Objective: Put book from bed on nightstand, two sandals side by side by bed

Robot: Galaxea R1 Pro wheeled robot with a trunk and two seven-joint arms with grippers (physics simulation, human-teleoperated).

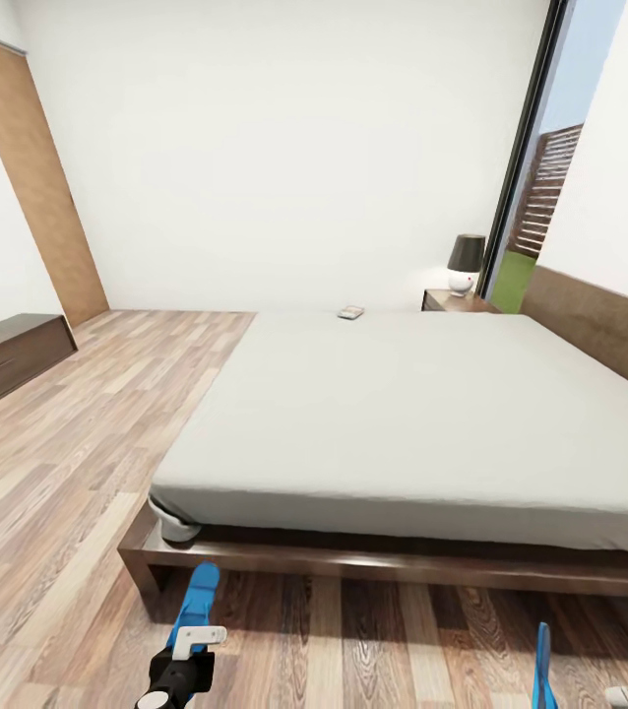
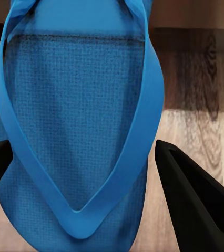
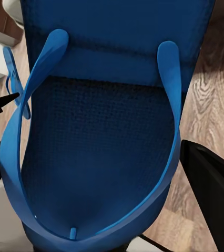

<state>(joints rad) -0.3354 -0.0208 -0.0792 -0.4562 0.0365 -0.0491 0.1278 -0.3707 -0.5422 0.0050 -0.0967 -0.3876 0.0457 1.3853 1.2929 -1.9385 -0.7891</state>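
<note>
Blue sandals (image 2: 75,131) (image 3: 101,157) gripped, one per hand.

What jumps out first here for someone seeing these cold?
The big bed with its bare grey mattress takes up the middle of the room, with a small book on its far edge near the lamp. Then the bright blue sandals: one sandal at the left tool by the bed's near corner, the other sandal at bottom right.
</note>
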